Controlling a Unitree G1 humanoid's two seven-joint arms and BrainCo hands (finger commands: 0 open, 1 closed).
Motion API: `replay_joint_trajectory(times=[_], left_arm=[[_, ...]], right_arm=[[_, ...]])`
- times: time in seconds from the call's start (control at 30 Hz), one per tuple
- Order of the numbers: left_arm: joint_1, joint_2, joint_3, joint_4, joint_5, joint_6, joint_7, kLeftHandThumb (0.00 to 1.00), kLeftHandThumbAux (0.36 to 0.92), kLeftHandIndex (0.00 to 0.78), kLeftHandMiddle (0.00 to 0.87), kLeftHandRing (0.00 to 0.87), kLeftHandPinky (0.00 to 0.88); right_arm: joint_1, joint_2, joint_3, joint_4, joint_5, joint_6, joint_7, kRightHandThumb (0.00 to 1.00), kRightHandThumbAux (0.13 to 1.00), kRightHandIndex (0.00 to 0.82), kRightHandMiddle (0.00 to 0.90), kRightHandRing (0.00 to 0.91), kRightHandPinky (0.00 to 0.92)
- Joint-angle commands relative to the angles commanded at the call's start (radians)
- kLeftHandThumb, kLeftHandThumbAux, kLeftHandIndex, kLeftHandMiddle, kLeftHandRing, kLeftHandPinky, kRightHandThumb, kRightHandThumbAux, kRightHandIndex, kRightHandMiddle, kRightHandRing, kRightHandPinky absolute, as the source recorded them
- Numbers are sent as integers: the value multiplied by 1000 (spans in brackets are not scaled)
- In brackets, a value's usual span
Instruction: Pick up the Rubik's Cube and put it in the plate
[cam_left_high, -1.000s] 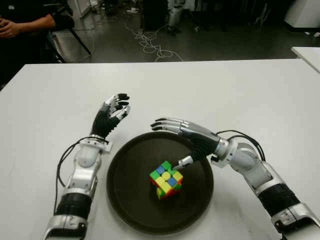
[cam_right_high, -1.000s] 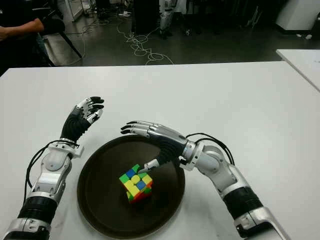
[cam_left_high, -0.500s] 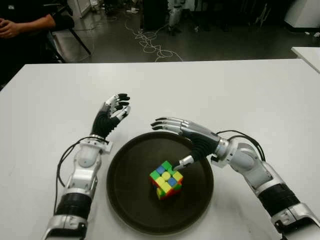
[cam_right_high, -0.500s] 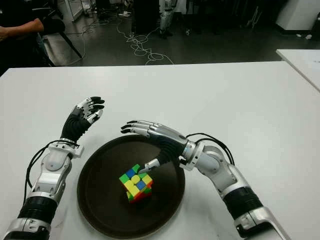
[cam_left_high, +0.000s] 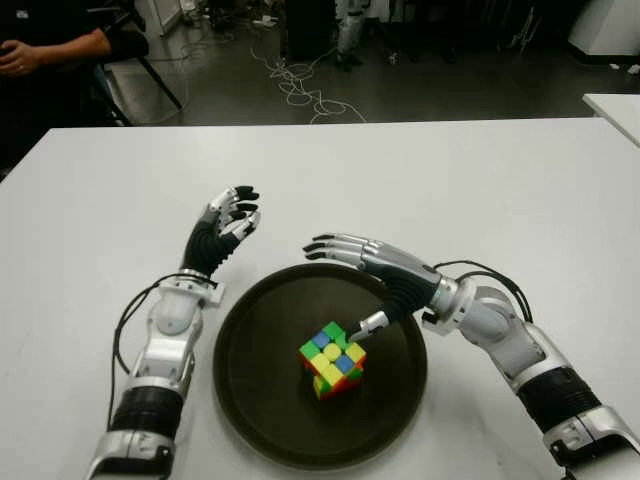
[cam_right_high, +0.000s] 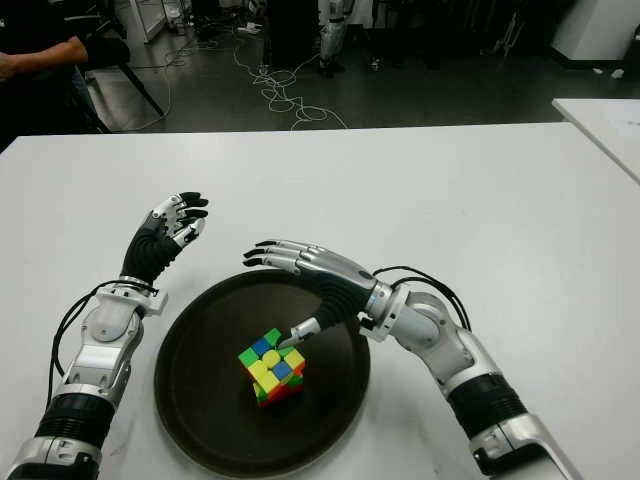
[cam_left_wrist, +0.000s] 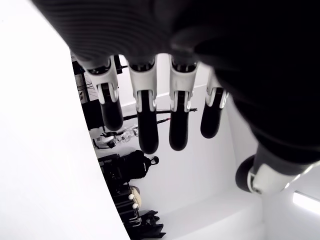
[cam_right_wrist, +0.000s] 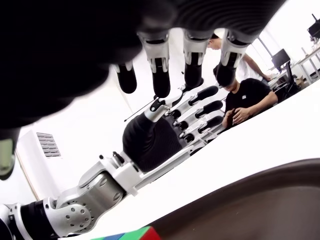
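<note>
- Rubik's Cube (cam_left_high: 332, 359): glossy multicolour tiles, tilted, near centre of round dark plate (cam_left_high: 250, 400).
- Right hand (cam_left_high: 372, 272): above plate's 1 o'clock rim, fingers extended, released; thumb tip at cube.
- Left hand (cam_left_high: 222, 232): at plate's 11 o'clock over matte white table (cam_left_high: 480, 180), relaxed, empty.

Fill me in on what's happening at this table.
A humanoid robot is putting a Rubik's Cube into a dark round plate on the white table. The cube already sits in the plate. The right hand hovers open over the plate's far side, its thumb tip at the cube's top corner. The left hand is raised, open and empty, left of the plate.
</note>
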Motion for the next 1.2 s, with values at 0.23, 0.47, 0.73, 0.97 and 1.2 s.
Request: replay_joint_trajectory(times=[0.23, 0.47, 0.73, 0.97, 1.2], left_arm=[[7, -4, 0, -19, -6, 25, -2, 227, 589, 215, 242, 243, 215], [6, -5, 0, -26, -7, 43, -2, 227, 579, 216, 249, 255, 254], [7, -3, 0, -29, -3, 40, 0, 219, 584, 231, 243, 244, 222], [8, -1, -1, -28, 5, 30, 5, 210, 578, 240, 238, 225, 174], [10, -3, -1, -31, -2, 29, -2, 208, 579, 226, 240, 230, 183]], right_arm=[[-65, -1, -49, 109, -157, 21, -255, 82, 475, 0, 0, 0, 0], [-141, -4, -86, 364, -244, 110, -604, 167, 571, 0, 0, 0, 28], [-148, 149, -273, 381, 169, 333, -415, 142, 626, 2, 64, 112, 178], [-148, 207, -362, 309, 366, 558, -310, 160, 691, 9, 77, 134, 209], [-82, 241, -336, 166, 354, 640, -318, 220, 725, 24, 88, 141, 210]])
